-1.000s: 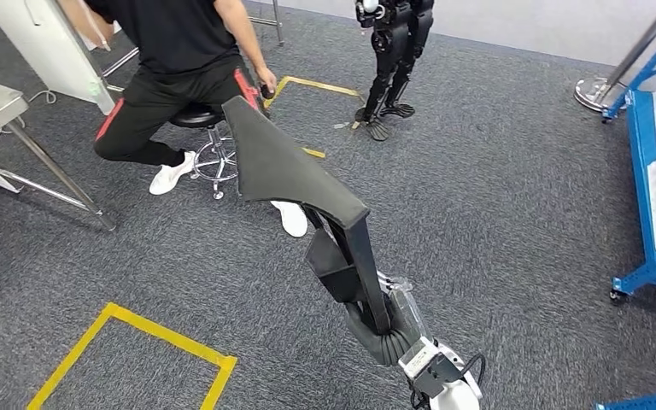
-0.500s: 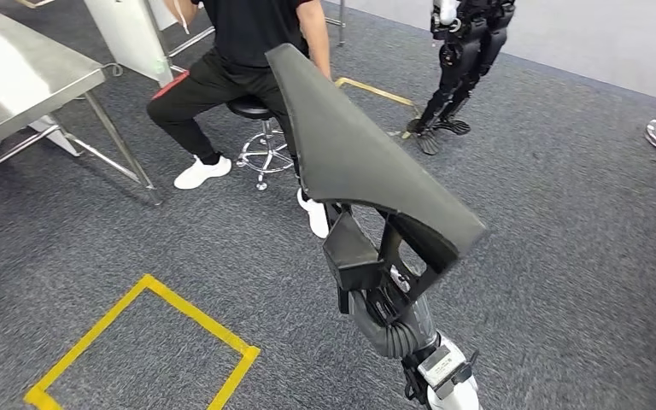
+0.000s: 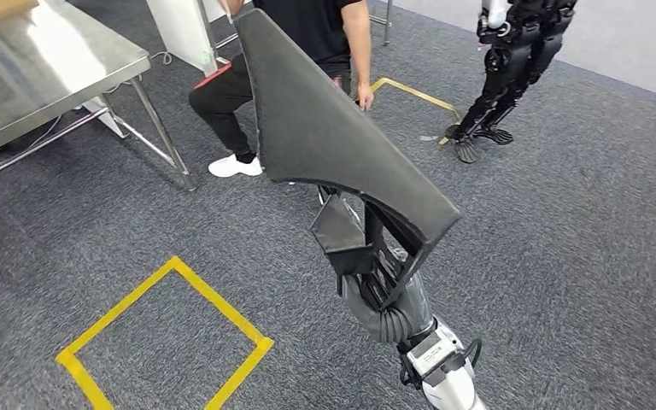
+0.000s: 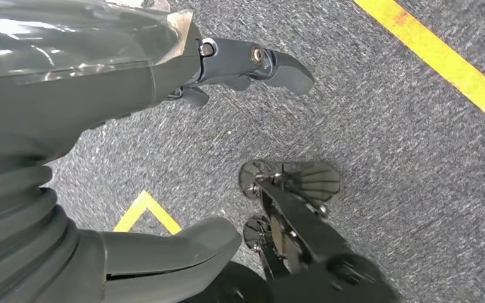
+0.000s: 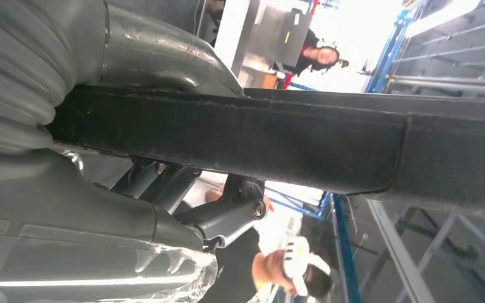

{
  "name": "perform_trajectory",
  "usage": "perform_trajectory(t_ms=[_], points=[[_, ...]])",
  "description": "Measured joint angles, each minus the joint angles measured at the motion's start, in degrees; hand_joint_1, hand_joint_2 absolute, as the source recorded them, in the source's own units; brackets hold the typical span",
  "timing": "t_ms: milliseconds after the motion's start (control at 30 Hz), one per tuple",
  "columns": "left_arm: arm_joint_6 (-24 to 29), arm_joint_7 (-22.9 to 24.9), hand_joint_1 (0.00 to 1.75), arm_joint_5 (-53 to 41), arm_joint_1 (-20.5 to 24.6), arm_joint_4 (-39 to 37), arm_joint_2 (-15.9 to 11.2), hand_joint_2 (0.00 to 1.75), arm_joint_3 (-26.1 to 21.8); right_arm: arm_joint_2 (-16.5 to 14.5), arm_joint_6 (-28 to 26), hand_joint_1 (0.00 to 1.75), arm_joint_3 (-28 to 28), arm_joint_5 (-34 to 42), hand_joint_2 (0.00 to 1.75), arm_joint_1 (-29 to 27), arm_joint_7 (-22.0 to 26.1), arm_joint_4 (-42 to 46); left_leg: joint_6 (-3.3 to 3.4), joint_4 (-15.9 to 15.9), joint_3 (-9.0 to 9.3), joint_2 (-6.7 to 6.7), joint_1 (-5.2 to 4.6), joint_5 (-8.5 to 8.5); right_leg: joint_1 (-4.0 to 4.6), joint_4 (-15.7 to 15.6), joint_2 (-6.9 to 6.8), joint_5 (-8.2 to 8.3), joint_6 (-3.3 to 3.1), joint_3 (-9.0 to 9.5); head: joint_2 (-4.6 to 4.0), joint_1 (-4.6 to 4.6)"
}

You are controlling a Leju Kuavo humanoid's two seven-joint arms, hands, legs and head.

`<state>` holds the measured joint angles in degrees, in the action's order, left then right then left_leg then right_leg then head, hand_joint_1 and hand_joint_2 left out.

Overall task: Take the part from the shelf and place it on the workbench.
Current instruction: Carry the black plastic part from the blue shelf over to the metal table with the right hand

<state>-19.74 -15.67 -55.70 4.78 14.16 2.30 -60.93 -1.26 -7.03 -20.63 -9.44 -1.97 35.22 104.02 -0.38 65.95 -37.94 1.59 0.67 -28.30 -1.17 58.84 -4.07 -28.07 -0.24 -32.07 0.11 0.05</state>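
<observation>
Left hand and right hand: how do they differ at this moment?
The right hand is raised in front of the robot and grips the large black part; the left hand holds nothing, its fingers apart, hanging over the grey carpet. Both wear grey ribbed covers.

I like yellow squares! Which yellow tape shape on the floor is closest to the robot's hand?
The big yellow square outline on the carpet just left of the right hand holding the black part. The other yellow corner lies farther off, by the seated person.
</observation>
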Motion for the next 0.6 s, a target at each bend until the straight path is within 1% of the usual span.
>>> perform_trajectory(t_ms=[33, 67, 100, 133, 167, 200, 233, 267, 300, 333, 367, 400, 433, 467, 500, 533, 567, 600], points=[[0.01, 0.07, 0.00, -0.01, 0.10, 0.00, -0.02, 1.75, 0.02, -0.02, -0.03, 1.75, 0.01, -0.05, 1.75, 0.09, 0.04, 0.10, 0.28, -3.61, 1.96, 0.96, -0.21, 1.18, 0.20, 0.01, -0.47, -0.13, 0.22, 0.11, 0.00, 0.02], [0.00, 0.23, 0.00, -0.07, 0.21, 0.00, -0.04, 1.75, 0.04, -0.02, -0.07, 1.75, 0.01, -0.10, 1.75, 0.19, 0.08, 0.18, 0.57, -5.92, 3.18, 1.68, -0.44, 1.72, 0.37, 0.01, -0.90, -0.26, 0.47, 0.20, 0.00, 0.04], [-0.01, 0.54, 0.00, -0.14, 0.29, 0.00, -0.07, 1.75, 0.07, -0.03, -0.09, 1.75, 0.00, -0.15, 1.75, 0.28, 0.10, 0.24, 0.79, -6.87, 3.59, 1.91, -0.69, 1.74, 0.50, -0.01, -1.35, -0.39, 0.76, 0.29, 0.00, 0.08], [-0.01, 0.90, 0.00, -0.27, 0.33, 0.00, -0.09, 1.75, 0.08, -0.04, -0.10, 1.75, -0.03, -0.21, 1.75, 0.38, 0.14, 0.26, 0.99, -7.07, 3.49, 1.33, -0.89, 1.69, 0.60, -0.09, -1.88, -0.47, 1.08, 0.40, 0.00, 0.10], [-0.01, 1.25, 0.00, -0.41, 0.30, 0.00, -0.09, 1.75, 0.09, -0.04, -0.10, 1.75, -0.08, -0.26, 1.75, 0.47, 0.16, 0.26, 1.34, -7.35, 3.59, 0.66, -0.82, 1.91, 0.69, -0.12, -2.26, -0.58, 1.40, 0.47, 0.00, 0.11], [-0.01, 1.53, 0.00, -0.50, 0.26, -0.02, 0.01, 1.75, 0.10, -0.04, -0.09, 1.75, -0.14, -0.33, 1.75, 0.56, 0.19, 0.26, 1.67, -7.73, 3.79, 0.03, -0.73, 2.17, 0.64, 0.23, -1.87, -0.87, 1.66, 0.46, 0.00, 0.15], [-0.01, 1.69, 0.00, -0.55, 0.26, -0.03, 0.10, 1.75, 0.11, -0.03, -0.06, 1.75, -0.21, -0.40, 1.75, 0.65, 0.25, 0.26, 2.07, -8.11, 4.03, -0.56, -0.55, 2.48, 0.62, 1.42, -0.85, -1.56, 1.75, 0.02, 0.00, 0.15], [0.00, 1.79, 0.00, -0.46, 0.32, -0.05, 0.21, 1.75, 0.11, -0.01, -0.02, 1.75, -0.27, -0.49, 1.75, 0.72, 0.32, 0.26, 2.38, -8.42, 4.25, -1.14, -0.33, 2.75, 0.60, 3.75, 0.59, -2.70, 1.69, -1.04, 0.00, 0.27], [0.01, 1.82, 0.00, -0.30, 0.39, -0.07, 0.34, 1.75, 0.12, 0.04, 0.05, 1.75, -0.32, -0.58, 1.75, 0.74, 0.35, 0.24, 2.55, -8.49, 4.27, -1.70, -0.29, 2.85, 0.42, 7.13, 2.12, -4.15, 1.49, -2.63, 0.00, 0.39], [0.02, 1.78, 0.00, -0.03, 0.45, -0.07, 0.42, 1.75, 0.11, 0.09, 0.18, 1.75, -0.37, -0.63, 1.75, 0.71, 0.37, 0.22, 2.67, -8.47, 4.22, -2.41, -0.24, 2.91, 0.39, 11.02, 3.00, -5.60, 1.34, -4.67, 0.00, 0.46], [0.03, 1.69, 0.00, 0.27, 0.46, -0.07, 0.52, 1.75, 0.11, 0.15, 0.34, 1.75, -0.39, -0.67, 1.75, 0.65, 0.35, 0.19, 2.68, -8.45, 4.18, -3.19, -0.23, 2.91, 0.36, 14.14, 3.39, -6.53, 1.40, -6.39, 0.00, 0.57], [0.03, 1.60, 0.00, 0.54, 0.43, -0.07, 0.65, 1.75, 0.09, 0.21, 0.52, 1.75, -0.41, -0.69, 1.75, 0.62, 0.31, 0.16, 2.67, -8.42, 4.17, -3.99, -0.23, 2.90, 0.35, 15.56, 3.54, -6.66, 1.68, -7.31, 0.00, 0.57], [0.03, 1.51, 0.00, 0.77, 0.37, -0.08, 0.79, 1.75, 0.08, 0.27, 0.74, 1.75, -0.42, -0.68, 1.75, 0.61, 0.31, 0.15, 2.63, -8.39, 4.21, -4.80, -0.21, 2.89, 0.31, 14.75, 3.65, -5.83, 2.14, -7.16, 0.00, 0.57], [0.03, 1.48, 0.00, 0.88, 0.33, -0.09, 0.92, 1.75, 0.07, 0.31, 0.90, 1.75, -0.43, -0.68, 1.75, 0.64, 0.31, 0.15, 2.55, -8.34, 4.28, -5.58, -0.19, 2.85, 0.21, 11.68, 3.89, -4.24, 2.67, -5.86, 0.00, 0.58], [0.03, 1.46, 0.00, 0.94, 0.30, -0.10, 1.05, 1.75, 0.06, 0.34, 1.01, 1.75, -0.45, -0.68, 1.75, 0.71, 0.31, 0.15, 2.39, -8.24, 4.29, -6.34, -0.16, 2.79, -0.01, 7.40, 4.76, -2.40, 3.19, -3.98, 0.00, 0.60], [0.03, 1.45, 0.00, 0.86, 0.29, -0.11, 1.16, 1.75, 0.07, 0.37, 1.09, 1.75, -0.47, -0.69, 1.75, 0.78, 0.32, 0.14, 2.13, -8.07, 4.23, -7.04, -0.26, 2.67, -0.15, 3.67, 5.63, -0.93, 3.35, -2.34, 0.00, 0.62], [0.03, 1.44, 0.00, 0.76, 0.26, -0.11, 1.21, 1.75, 0.07, 0.40, 1.12, 1.75, -0.51, -0.69, 1.75, 0.86, 0.34, 0.11, 1.82, -7.93, 4.11, -7.61, -0.34, 2.59, -0.23, 1.09, 6.28, 0.02, 3.22, -1.14, 0.00, 0.62], [0.03, 1.39, 0.00, 0.65, 0.19, -0.11, 1.23, 1.75, 0.07, 0.45, 1.15, 1.75, -0.53, -0.69, 1.75, 0.91, 0.37, 0.08, 1.49, -7.87, 3.94, -8.07, -0.42, 2.57, -0.23, -0.13, 6.69, 0.41, 2.85, -0.60, 0.00, 0.61]])
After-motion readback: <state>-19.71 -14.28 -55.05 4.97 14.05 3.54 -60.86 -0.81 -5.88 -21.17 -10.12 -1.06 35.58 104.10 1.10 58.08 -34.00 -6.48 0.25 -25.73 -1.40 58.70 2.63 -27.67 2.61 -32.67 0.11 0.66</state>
